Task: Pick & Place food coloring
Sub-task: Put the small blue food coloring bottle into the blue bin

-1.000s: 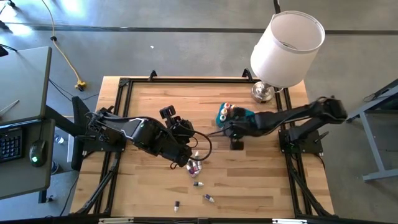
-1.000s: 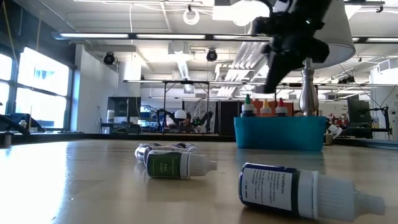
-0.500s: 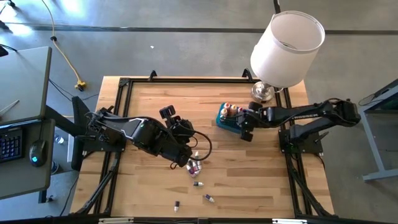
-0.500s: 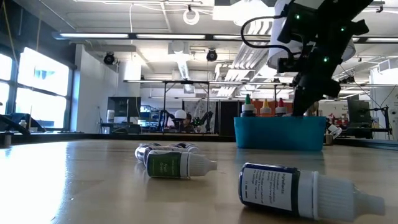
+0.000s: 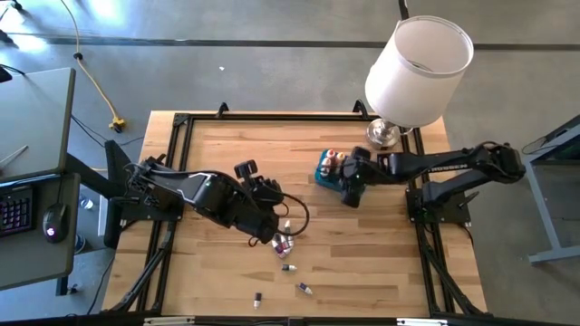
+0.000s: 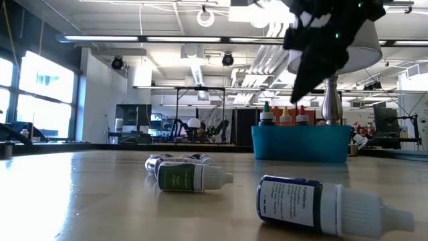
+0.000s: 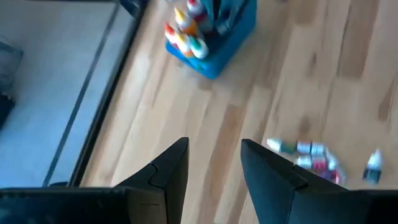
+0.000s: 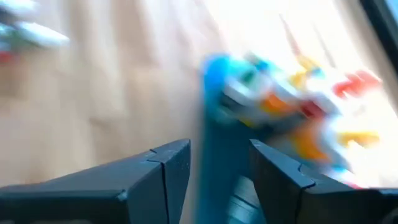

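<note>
Several small food coloring bottles lie on their sides on the wooden table: a cluster [image 5: 283, 243], and single ones farther toward the near edge [image 5: 288, 267] [image 5: 304, 288] [image 5: 257, 297]. In the low view two lie close by [image 6: 190, 175] [image 6: 321, 204]. More bottles stand upright in the teal bin [image 5: 330, 172] [image 6: 301, 142], caps up [image 7: 186, 34]. My left gripper [image 5: 276, 201] [image 7: 214, 146] hovers open just on the far side of the cluster, pointing toward the bin. My right gripper [image 5: 349, 192] [image 8: 217, 149] [image 6: 311, 60] is open, raised over the bin's near right side, holding nothing.
A lamp with a white shade [image 5: 419, 68] and metal foot [image 5: 382, 134] stands at the table's far right corner, right behind the bin. A black frame [image 5: 181, 122] runs around the table top. Bare wood lies between the cluster and the bin.
My right gripper has drawn back from over the bin toward the table's right edge, uncovering the bottles in it, then has edged back toward the bin and risen. It has turned on the way. The bottles and bin have stayed put.
</note>
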Tool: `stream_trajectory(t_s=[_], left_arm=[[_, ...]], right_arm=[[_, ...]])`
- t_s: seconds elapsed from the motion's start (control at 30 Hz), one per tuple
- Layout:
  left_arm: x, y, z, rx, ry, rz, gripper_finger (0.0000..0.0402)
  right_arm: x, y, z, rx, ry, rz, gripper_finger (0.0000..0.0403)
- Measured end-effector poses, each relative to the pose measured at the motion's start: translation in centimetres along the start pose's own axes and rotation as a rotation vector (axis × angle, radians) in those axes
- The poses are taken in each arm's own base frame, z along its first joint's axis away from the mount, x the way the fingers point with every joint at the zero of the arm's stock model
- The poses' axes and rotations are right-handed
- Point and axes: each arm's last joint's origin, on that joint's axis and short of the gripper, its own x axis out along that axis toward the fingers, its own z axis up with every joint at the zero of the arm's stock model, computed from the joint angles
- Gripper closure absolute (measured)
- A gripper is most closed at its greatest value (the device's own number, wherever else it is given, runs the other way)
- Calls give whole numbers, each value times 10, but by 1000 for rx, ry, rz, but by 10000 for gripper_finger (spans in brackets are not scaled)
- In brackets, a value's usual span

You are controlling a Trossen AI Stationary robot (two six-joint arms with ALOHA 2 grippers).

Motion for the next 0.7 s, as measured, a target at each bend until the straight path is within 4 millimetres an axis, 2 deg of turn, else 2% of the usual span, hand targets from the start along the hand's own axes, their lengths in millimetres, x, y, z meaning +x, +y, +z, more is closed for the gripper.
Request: stream_trajectory(t_s=[0.17, 0.33, 0.43, 0.57, 0.63, 0.7], left_arm=[[18, -12, -17, 24, 80, 35, 260], [49, -45, -51, 15, 171, 79, 260], [77, -75, -76, 33, 198, -13, 260], [106, -105, -101, 85, 181, -188, 260], [120, -114, -110, 117, 167, -280, 260], [131, -117, -112, 155, 128, -336, 260]], right_arm=[[-11, 45, 6, -88, -149, 128, 256], [-20, 76, 4, -146, -241, 157, 256], [-20, 84, 1, -166, -243, 163, 256], [-20, 85, 1, -167, -249, 140, 256], [-20, 84, 1, -161, -253, 129, 256], [-20, 84, 2, -158, -258, 125, 256]])
